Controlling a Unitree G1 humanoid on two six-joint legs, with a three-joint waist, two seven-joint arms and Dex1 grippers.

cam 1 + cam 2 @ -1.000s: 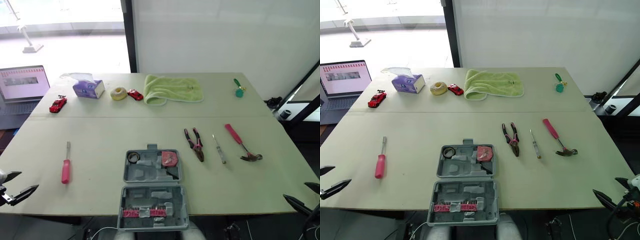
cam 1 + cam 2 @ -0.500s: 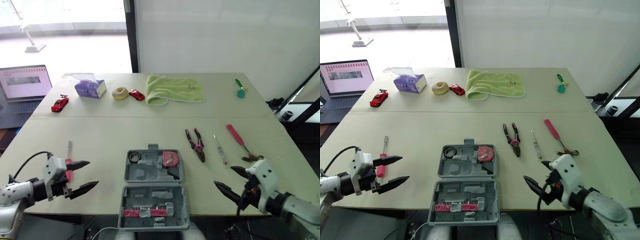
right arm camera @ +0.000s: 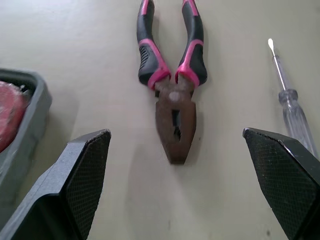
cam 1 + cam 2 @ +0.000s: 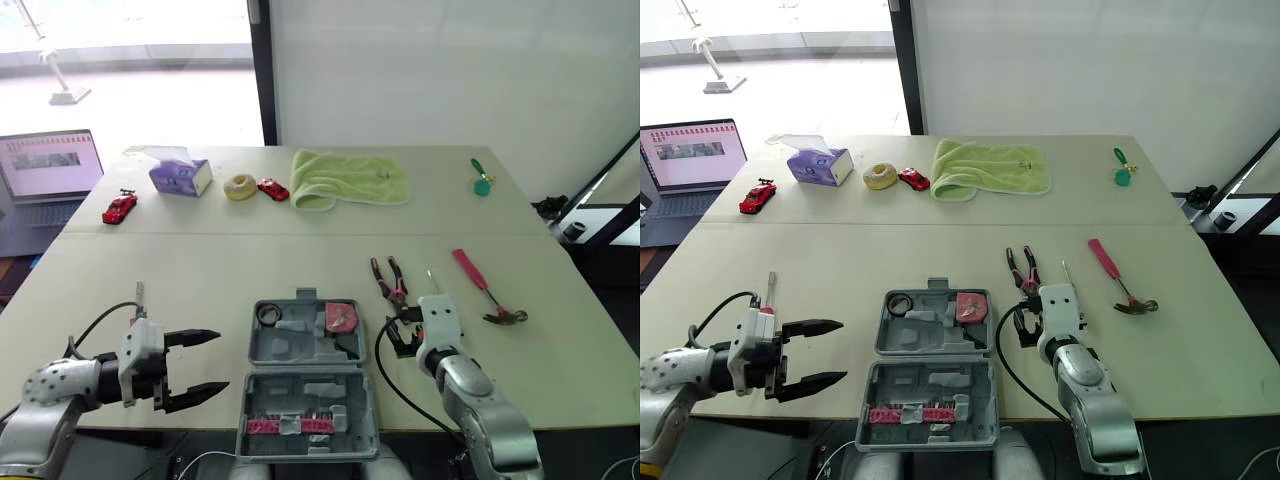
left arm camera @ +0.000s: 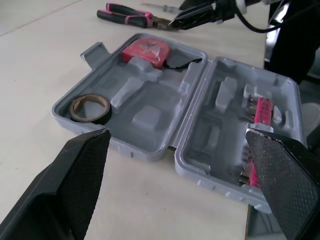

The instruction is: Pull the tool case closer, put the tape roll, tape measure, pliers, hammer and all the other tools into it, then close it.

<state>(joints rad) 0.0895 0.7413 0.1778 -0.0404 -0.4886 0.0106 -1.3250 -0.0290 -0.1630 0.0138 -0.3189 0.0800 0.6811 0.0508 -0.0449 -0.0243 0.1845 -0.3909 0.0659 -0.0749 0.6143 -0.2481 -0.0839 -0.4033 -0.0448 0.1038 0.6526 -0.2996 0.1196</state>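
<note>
The grey tool case (image 4: 358, 352) lies open at the table's front edge, with the black tape roll (image 4: 267, 314) and the red tape measure (image 4: 340, 318) in its far half and pink bits (image 5: 262, 111) in the near half. My left gripper (image 4: 205, 360) hovers open just left of the case. My right gripper (image 4: 1024, 322) is open at the near end of the pink-handled pliers (image 3: 172, 100), its fingers pointing at them. A clear screwdriver (image 3: 293, 112) and the pink hammer (image 4: 485, 285) lie to the right. A pink screwdriver (image 4: 769, 287) lies behind my left arm, its handle hidden.
Along the far side sit a laptop (image 4: 50, 165), a purple tissue box (image 4: 180, 177), two red toy cars (image 4: 117, 208) (image 4: 270, 188), a yellow ring (image 4: 238, 186), a green towel (image 4: 345, 178) and a small green object (image 4: 481, 180).
Both arms came in from the sides. The left gripper moved right toward the case; the right gripper swung left to the near end of the pliers.
</note>
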